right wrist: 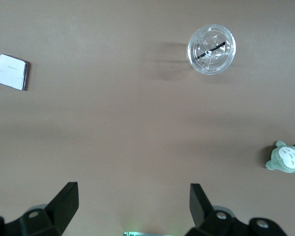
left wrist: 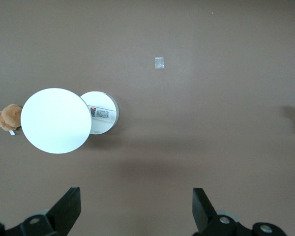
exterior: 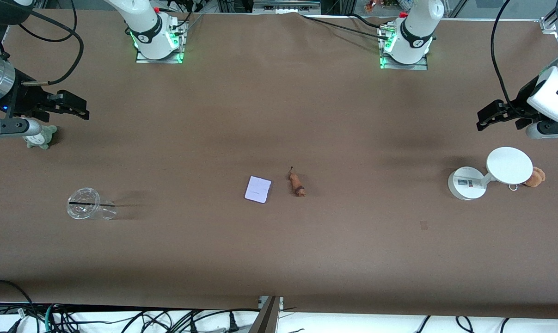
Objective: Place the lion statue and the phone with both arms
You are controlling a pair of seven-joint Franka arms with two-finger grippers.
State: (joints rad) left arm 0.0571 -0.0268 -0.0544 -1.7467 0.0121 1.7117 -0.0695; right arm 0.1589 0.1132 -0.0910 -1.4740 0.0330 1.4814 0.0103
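A brown table (exterior: 279, 106) fills your front view, its camera-side edge running above a tangle of cables. At its middle you have the phone (exterior: 258, 189) lying flat, with the lion statue (exterior: 297, 183) just beside it at its 3 o'clock, apart from it, tail tip pointing to 12 o'clock. Wide bare brown surface surrounds the pair on every side.

Your left tool (exterior: 491, 116) hangs over the left arm's end of the table, fingers spread wide and empty in the left wrist view (left wrist: 135, 209). Below it at 6 o'clock in the front view stands the white two-disc stand (exterior: 489, 173), and a tan plush (exterior: 535, 177) touches the upper disc's outer edge, close to the table's edge.

Your right tool (exterior: 70, 107) hangs over the right arm's end, fingers likewise parted and holding nothing (right wrist: 132, 206). The grey-green plush (exterior: 40, 138) sits just under it, near that table edge. A clear plastic cup (exterior: 90, 209) stands upright at about 5 o'clock from that plush, well apart from the phone.
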